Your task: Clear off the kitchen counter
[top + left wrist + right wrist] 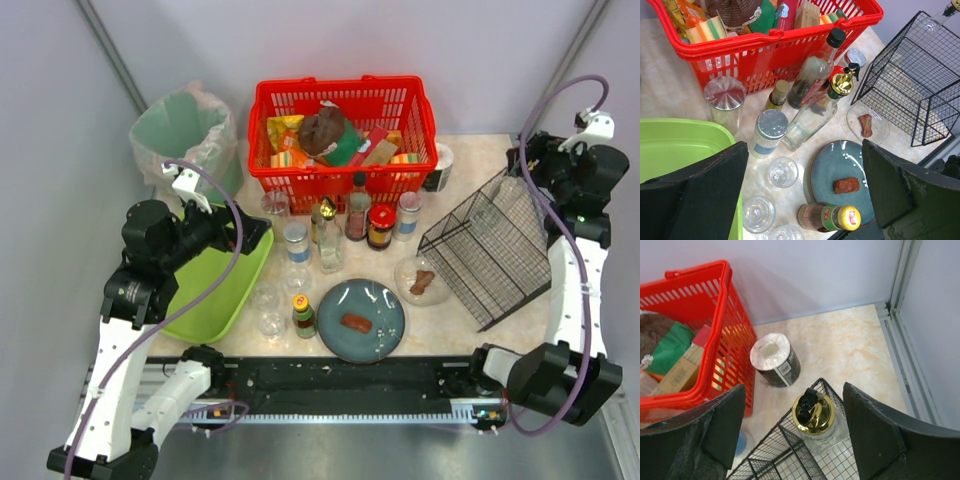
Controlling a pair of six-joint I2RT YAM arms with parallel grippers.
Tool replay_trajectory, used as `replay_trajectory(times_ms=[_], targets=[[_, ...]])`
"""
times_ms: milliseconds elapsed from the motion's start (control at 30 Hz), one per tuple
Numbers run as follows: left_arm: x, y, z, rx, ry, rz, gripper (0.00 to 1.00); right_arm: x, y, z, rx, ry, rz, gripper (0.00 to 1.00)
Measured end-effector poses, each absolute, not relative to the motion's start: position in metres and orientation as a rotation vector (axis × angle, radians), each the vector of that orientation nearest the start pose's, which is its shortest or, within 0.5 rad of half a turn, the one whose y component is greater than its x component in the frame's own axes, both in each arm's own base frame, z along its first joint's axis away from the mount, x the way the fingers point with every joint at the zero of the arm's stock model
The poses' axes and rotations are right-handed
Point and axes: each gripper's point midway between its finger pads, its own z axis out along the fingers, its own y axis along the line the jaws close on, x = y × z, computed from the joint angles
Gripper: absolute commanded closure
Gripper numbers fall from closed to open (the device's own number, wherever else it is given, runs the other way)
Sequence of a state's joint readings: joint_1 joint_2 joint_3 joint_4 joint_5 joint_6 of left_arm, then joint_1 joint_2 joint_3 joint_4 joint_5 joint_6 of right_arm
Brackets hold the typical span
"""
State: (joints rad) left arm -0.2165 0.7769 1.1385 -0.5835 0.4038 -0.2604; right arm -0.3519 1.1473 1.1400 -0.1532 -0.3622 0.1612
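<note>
The table (478, 150) carries a crowd of things. At its back stands a red basket (345, 140) full of packets and sponges. In front of that is a cluster of bottles and jars (350, 215), then a blue plate (362, 320) with a brown piece of food, a small glass bowl (420, 280) holding another, and a few empty glasses (270, 322). A lime-green tray (220, 290) lies at the left and a black wire rack (490, 250) at the right.

The left gripper (804, 145) hangs over the tray's inner edge, its jaws spread wide and free. The right gripper (794, 387) is above the far right corner, jaws apart on either side of a gold-capped glass bottle (815, 415) without touching it. The bottle sits at the rack's corner — on the mesh or inside it, I cannot tell. A white roll (774, 360) stands just beside the basket.
</note>
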Motion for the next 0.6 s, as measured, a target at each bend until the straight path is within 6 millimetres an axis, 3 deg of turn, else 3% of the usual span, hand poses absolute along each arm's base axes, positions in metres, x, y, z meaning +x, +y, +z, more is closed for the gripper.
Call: replay_trajectory(times_ms=[133,333,500,600], targets=[[0.233,-0.132,0.351,0.256,1.811,-0.700,0.02,0.377,-0.072,0.359,0.198,1.694,0.139,0.13],[0.233,-0.132,0.351,0.256,1.811,-0.700,0.01,0.356,-0.068,0.399,0.233,1.668,0.130,0.12],[0.233,-0.132,0.351,0.256,1.811,-0.700,0.02,0.337,-0.038,0.436,0.185,1.646,0.267,0.13],[0.233,-0.132,0.351,0.256,1.812,-0.700,0.02,0.325,-0.010,0.441,0.115,1.674,0.374,0.13]])
